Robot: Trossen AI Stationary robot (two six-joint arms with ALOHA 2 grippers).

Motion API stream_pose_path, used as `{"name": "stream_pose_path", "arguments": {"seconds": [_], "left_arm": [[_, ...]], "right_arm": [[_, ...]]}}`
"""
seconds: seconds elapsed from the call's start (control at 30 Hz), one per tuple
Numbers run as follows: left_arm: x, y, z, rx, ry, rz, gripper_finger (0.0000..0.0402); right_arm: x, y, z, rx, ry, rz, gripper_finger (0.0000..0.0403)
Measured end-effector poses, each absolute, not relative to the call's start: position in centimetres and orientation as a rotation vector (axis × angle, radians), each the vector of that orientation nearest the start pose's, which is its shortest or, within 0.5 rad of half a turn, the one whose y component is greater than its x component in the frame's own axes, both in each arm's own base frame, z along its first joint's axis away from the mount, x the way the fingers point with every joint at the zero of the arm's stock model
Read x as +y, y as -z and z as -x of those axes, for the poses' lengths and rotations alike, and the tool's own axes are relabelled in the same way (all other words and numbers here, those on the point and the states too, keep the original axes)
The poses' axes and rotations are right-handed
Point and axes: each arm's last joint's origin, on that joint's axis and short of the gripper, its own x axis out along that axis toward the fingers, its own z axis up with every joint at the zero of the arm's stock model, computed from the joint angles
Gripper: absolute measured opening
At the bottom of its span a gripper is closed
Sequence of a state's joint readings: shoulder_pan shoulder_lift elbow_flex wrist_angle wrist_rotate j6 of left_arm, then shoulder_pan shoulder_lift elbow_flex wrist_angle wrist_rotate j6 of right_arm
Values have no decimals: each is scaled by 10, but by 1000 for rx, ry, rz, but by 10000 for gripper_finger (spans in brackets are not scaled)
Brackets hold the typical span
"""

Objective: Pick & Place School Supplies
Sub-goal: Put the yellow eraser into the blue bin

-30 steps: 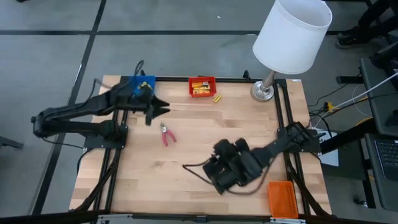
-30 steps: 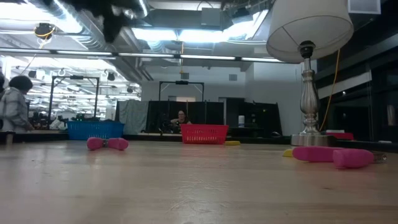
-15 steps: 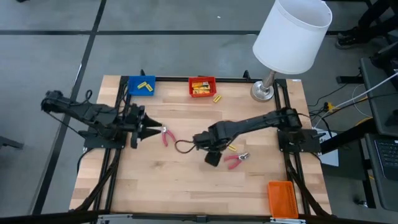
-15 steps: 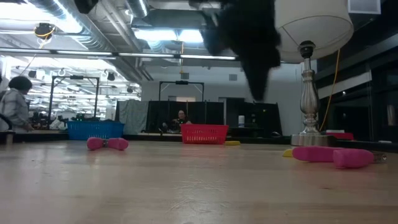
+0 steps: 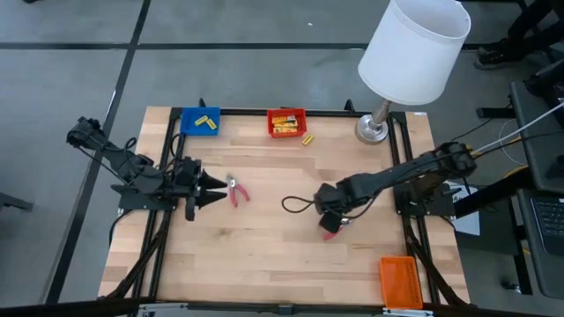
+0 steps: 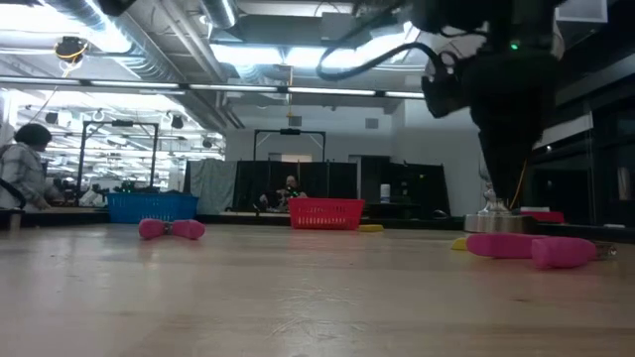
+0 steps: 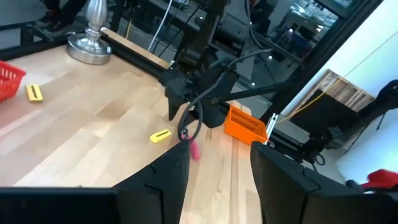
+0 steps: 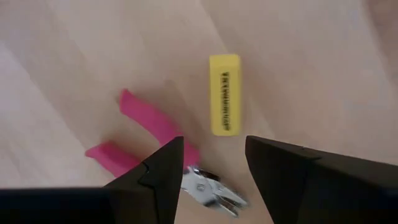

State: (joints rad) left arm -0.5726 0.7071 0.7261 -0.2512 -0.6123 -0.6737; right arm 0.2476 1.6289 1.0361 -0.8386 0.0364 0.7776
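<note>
While the right tool (image 8: 211, 180) hangs with fingers apart, pink pliers (image 8: 146, 140) and a yellow packet (image 8: 224, 94) lie just beneath.

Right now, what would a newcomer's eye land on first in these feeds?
Probably the big white-shaded lamp at the table's far right corner. Next, the right pincer, fingers apart, hovering at mid-table over pink-handled pliers and a yellow packet. The left pincer points at a second pair of pliers, with the blue tray and red tray beyond.
</note>
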Motion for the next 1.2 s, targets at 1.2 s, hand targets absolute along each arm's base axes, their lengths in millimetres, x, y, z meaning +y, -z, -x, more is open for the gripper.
{"name": "stream_pose_path", "arguments": {"seconds": [1.2], "left_arm": [[-74,-326,-135,111,-69,627,159]], "right_arm": [[63,-136,-268,1266,416,-441,169]]}}
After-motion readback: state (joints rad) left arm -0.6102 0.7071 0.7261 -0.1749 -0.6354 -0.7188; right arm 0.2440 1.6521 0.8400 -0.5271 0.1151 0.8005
